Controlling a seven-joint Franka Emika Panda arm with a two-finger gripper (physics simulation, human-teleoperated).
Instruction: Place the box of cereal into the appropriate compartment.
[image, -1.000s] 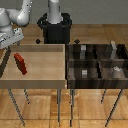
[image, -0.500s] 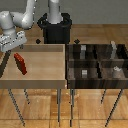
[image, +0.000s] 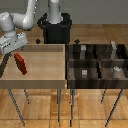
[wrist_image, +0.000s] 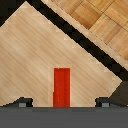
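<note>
The box of cereal (image: 20, 63) is a small thin red box with a darker edge. It stands on the floor of the light wooden tray (image: 45, 65), near the exterior view's left side. My gripper (image: 12, 48) hangs just above and slightly to the left of it, open and empty. In the wrist view the red box (wrist_image: 62, 86) lies between my two dark fingertips (wrist_image: 22, 101), which stand wide apart and do not touch it. The dark compartment tray (image: 98, 62) stands on the exterior view's right.
The compartment tray holds several small grey blocks (image: 116, 70) in its sections. The robot's black base (image: 55, 29) stands behind the two trays. The wooden tray has raised walls (image: 64, 62). Both trays stand on thin metal legs above a wooden floor.
My gripper has come down and slightly to the exterior view's right, closer to the top of the red box. The box has not moved.
</note>
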